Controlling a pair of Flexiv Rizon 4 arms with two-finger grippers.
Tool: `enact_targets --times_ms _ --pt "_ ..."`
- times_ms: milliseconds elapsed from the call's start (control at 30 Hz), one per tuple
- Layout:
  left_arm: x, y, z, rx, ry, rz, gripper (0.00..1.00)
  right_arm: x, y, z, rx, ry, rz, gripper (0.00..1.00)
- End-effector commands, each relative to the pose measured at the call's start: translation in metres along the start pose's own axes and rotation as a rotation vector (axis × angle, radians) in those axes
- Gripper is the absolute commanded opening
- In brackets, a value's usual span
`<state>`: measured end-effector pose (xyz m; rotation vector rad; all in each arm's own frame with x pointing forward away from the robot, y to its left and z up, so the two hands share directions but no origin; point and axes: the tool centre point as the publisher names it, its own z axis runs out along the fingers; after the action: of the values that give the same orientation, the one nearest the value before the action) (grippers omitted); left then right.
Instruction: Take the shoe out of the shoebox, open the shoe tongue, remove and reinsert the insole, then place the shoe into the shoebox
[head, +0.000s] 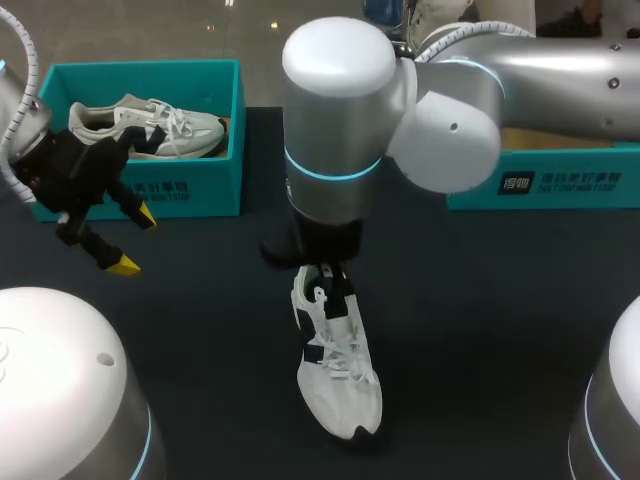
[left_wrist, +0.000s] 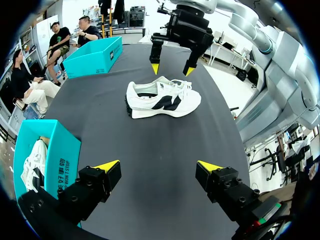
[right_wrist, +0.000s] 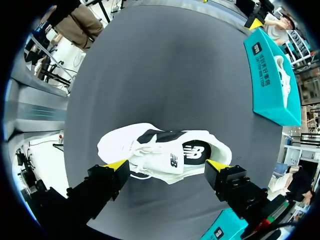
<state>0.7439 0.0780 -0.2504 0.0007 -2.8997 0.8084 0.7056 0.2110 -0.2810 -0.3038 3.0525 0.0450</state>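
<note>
A white shoe (head: 337, 372) with black side marks lies on the dark table, toe toward the front edge. My right arm (head: 400, 100) reaches to the middle, and its wrist hides only part of the gripper in the head view. In the left wrist view my right gripper (left_wrist: 171, 68) hangs open just over the shoe (left_wrist: 162, 97). In its own view the right gripper (right_wrist: 167, 165) straddles the shoe (right_wrist: 165, 150) without touching it. My left gripper (head: 133, 240) is open and empty in front of the teal shoebox (head: 215, 185). In its own view the left gripper (left_wrist: 159, 166) is well short of the shoe.
The left shoebox (left_wrist: 62, 160) holds a second white shoe (head: 150, 125). Another teal box (head: 560, 180) stands at the back right, also seen as the far box (left_wrist: 95, 55). The shoebox with the second shoe (right_wrist: 272, 80) lies ahead of the right gripper.
</note>
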Motion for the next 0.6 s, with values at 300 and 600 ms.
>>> enact_targets --times_ms 300,600 --pt "0.000 0.000 0.000 -0.002 0.001 0.000 1.00 -0.052 0.007 0.002 0.020 0.001 -0.065 1.00" --pt "0.000 0.000 0.000 -0.002 0.001 0.000 1.00 -0.080 -0.004 0.001 0.052 -0.014 -0.060 1.00"
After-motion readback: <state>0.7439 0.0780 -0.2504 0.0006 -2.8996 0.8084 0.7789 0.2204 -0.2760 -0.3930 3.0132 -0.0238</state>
